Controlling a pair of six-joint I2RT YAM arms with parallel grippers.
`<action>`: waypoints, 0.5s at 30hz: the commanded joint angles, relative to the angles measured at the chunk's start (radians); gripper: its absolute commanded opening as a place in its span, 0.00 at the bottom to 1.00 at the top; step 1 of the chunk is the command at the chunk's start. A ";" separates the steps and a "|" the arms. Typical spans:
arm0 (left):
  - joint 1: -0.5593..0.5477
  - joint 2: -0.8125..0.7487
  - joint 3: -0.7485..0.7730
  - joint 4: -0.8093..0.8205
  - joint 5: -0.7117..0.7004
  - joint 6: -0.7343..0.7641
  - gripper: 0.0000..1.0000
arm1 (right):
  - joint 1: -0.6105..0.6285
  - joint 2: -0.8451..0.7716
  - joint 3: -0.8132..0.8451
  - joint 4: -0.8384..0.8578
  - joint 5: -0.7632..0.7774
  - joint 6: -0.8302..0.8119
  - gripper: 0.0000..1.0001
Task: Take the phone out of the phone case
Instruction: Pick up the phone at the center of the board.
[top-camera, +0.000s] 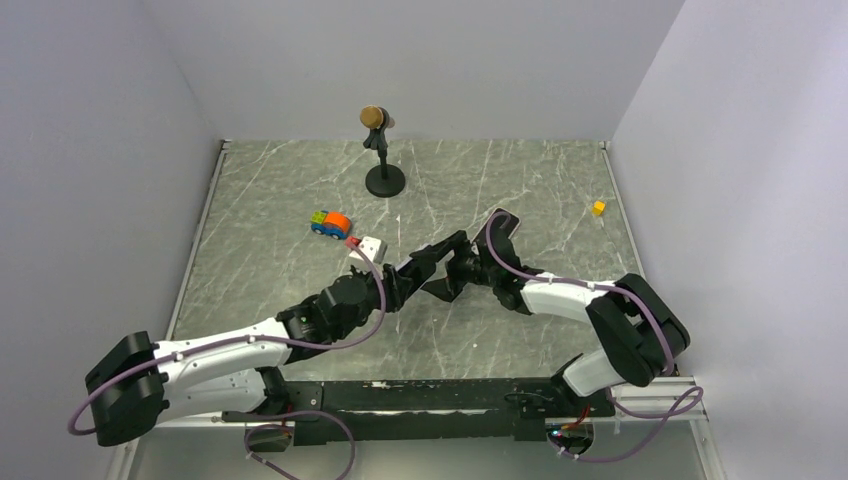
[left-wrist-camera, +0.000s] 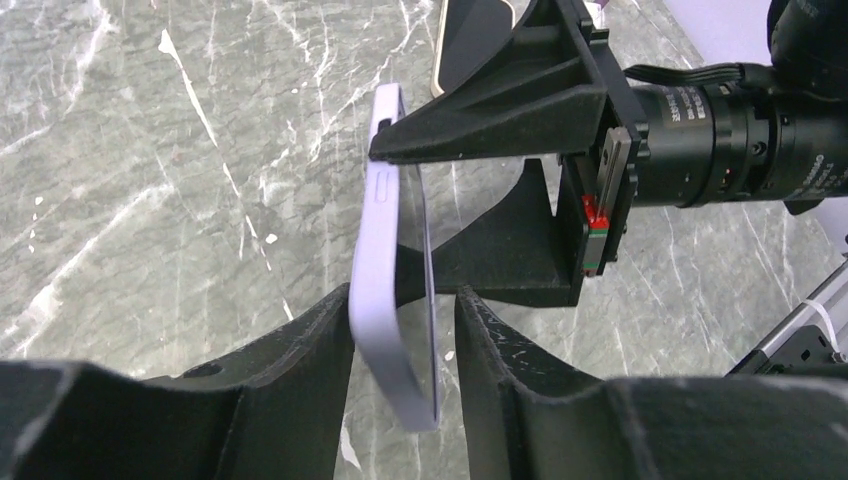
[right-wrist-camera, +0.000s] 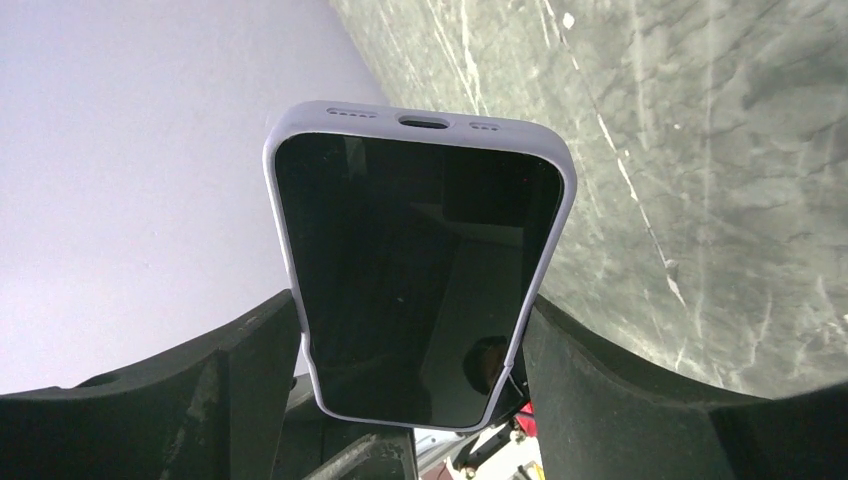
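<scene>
above the marble table (top-camera: 280, 200), the phone (right-wrist-camera: 420, 260) sits inside its lilac phone case (right-wrist-camera: 420, 112), held in the air. the right gripper (right-wrist-camera: 415, 330) is clamped on the case's long edges; the left gripper (left-wrist-camera: 400, 310) straddles screen and back, contact unclear. a loose pinch during peeling could drop both onto the stone.
</scene>
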 joint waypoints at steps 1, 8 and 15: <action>-0.006 0.044 0.081 0.017 -0.008 0.019 0.44 | 0.024 -0.060 0.031 0.098 0.034 0.078 0.00; -0.006 0.084 0.122 -0.022 0.047 0.038 0.06 | 0.030 -0.070 0.035 0.109 0.016 0.006 0.00; 0.020 0.024 0.128 -0.103 0.123 0.108 0.00 | 0.014 -0.110 0.016 0.083 -0.088 -0.293 0.99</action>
